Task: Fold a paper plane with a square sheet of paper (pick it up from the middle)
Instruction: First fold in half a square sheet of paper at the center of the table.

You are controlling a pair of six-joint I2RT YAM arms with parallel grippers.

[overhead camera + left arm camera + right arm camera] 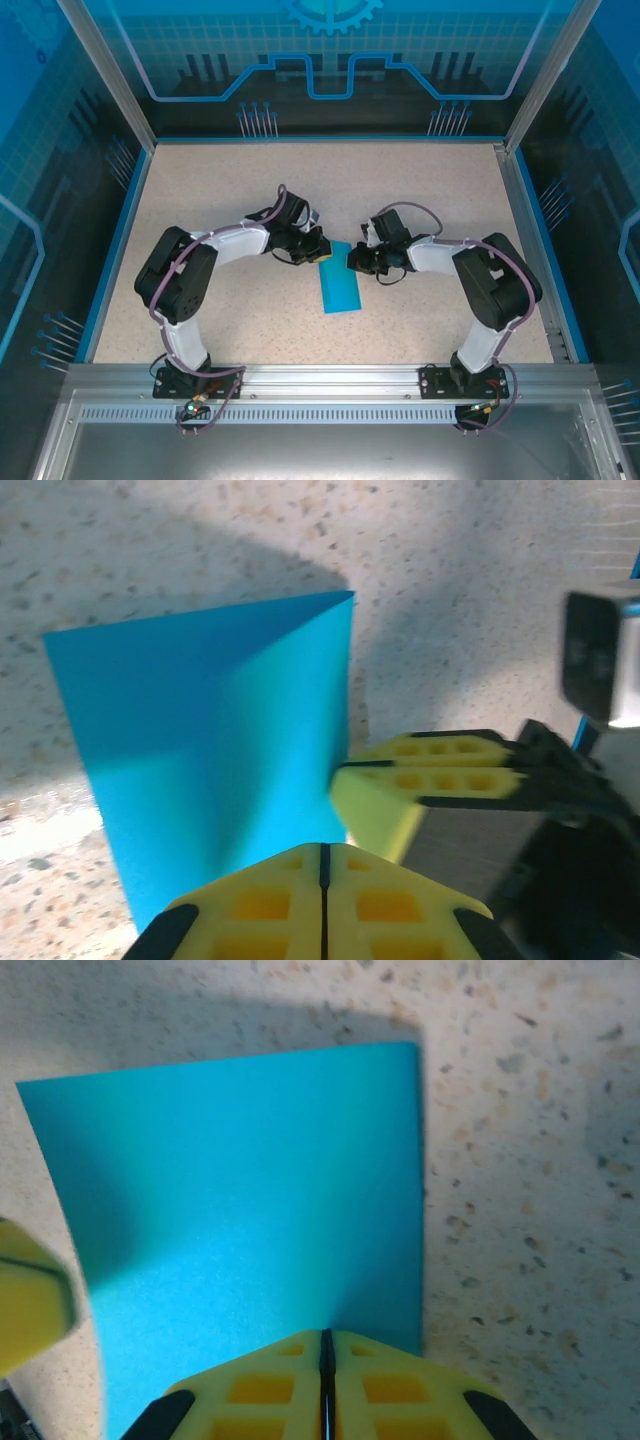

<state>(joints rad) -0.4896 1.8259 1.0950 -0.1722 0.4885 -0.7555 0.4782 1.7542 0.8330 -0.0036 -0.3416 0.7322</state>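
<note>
I'm looking down on a speckled beige counter (420,180) with both arms bent inward so they meet near its middle. A teal-blue sheet of paper (339,285) lies there, folded into a narrow upright strip. Its far end sits between the two grippers and its near end points toward the arm bases. In the left wrist view the paper shows a crease running diagonally, with one panel shaded. The left gripper (322,860) is closed, its yellow fingertips pressed together at the paper's edge. The right gripper (325,1345) is slightly open, its tip against the paper. I cannot tell whether either one pinches a layer.
</note>
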